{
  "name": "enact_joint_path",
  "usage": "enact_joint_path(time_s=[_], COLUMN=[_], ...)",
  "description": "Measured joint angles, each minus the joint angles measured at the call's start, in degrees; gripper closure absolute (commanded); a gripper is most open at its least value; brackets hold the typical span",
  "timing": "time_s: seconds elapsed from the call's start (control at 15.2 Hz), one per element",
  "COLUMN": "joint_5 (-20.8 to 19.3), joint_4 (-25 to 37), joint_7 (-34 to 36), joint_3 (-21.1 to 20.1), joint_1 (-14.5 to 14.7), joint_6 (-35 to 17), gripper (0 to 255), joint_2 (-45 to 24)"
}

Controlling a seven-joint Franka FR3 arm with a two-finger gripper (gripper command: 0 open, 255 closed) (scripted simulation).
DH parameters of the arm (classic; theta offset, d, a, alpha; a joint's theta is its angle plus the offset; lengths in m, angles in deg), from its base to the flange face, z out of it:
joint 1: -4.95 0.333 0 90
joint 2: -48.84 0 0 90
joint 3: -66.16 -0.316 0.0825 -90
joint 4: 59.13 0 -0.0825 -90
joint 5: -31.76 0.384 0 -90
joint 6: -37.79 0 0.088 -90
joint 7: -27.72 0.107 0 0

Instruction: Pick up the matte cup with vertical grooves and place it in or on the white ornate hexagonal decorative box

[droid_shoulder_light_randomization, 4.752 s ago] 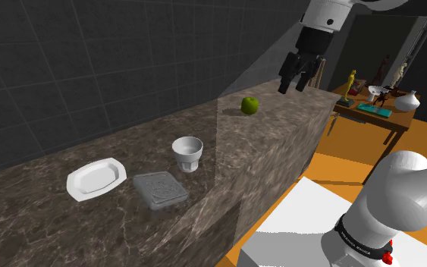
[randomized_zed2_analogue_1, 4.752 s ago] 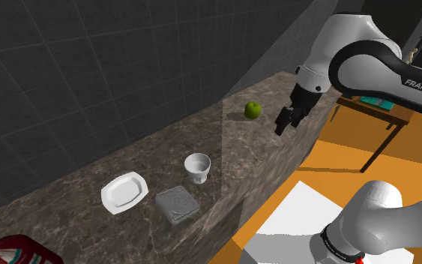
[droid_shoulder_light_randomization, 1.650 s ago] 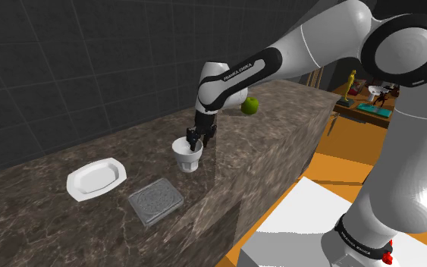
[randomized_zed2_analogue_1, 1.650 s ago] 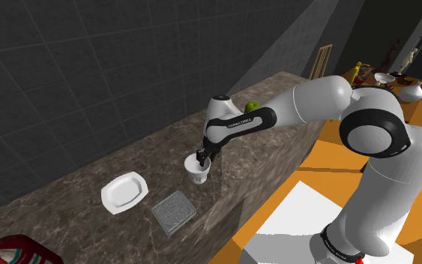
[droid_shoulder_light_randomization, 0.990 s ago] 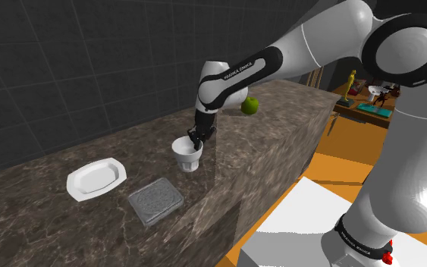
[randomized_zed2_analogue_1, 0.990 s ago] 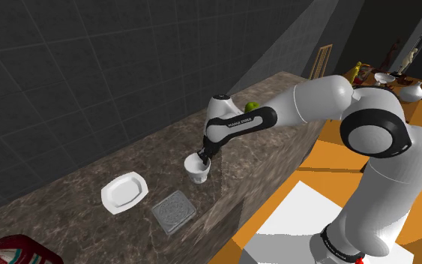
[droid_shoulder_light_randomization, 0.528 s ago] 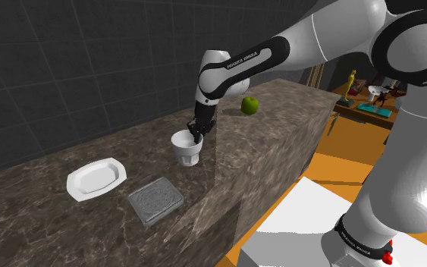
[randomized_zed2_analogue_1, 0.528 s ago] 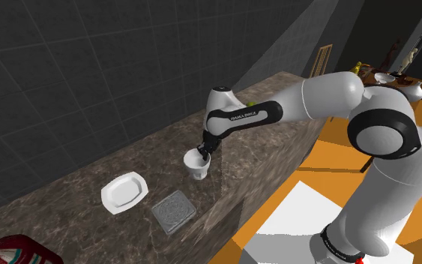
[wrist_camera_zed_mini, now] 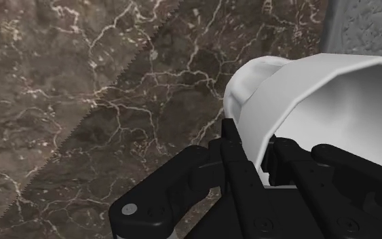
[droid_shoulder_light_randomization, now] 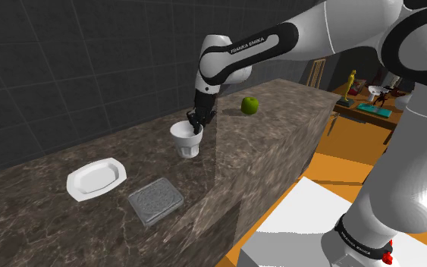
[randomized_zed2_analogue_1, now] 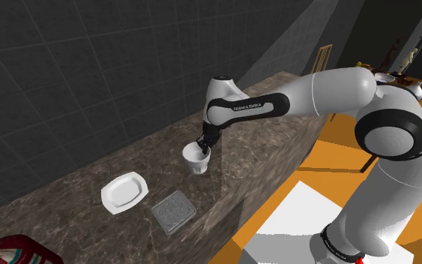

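White cup (droid_shoulder_light_randomization: 186,139), faceted sides, hangs at frame centre with the gripper (droid_shoulder_light_randomization: 196,120) pinched on its far rim. The base rides higher than half a second ago, so it is off the marble counter (droid_shoulder_light_randomization: 272,125). Hexagonal box (droid_shoulder_light_randomization: 94,179), white and shallow, lies well apart at lower left. A grey patterned slab (droid_shoulder_light_randomization: 155,201) is beside it.

Second exterior view: cup (randomized_zed2_analogue_1: 196,159) mid-frame, raised likewise. Hexagonal box (randomized_zed2_analogue_1: 124,192) is left of it and lower.

Wrist view: fingers (wrist_camera_zed_mini: 231,139) clamp the cup (wrist_camera_zed_mini: 318,95) wall, one outside, one inside. The grasp looks secure. Carrying toward the hexagonal box comes next, I judge.
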Motion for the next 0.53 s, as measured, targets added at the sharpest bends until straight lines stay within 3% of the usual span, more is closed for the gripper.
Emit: enact_joint_path(time_s=[0.53], joint_5=[-0.4], joint_4=[4.1], joint_7=[1.0], joint_3=[0.1], joint_1=[-0.1], joint_6=[5.7], gripper=[255], joint_2=[1.7])
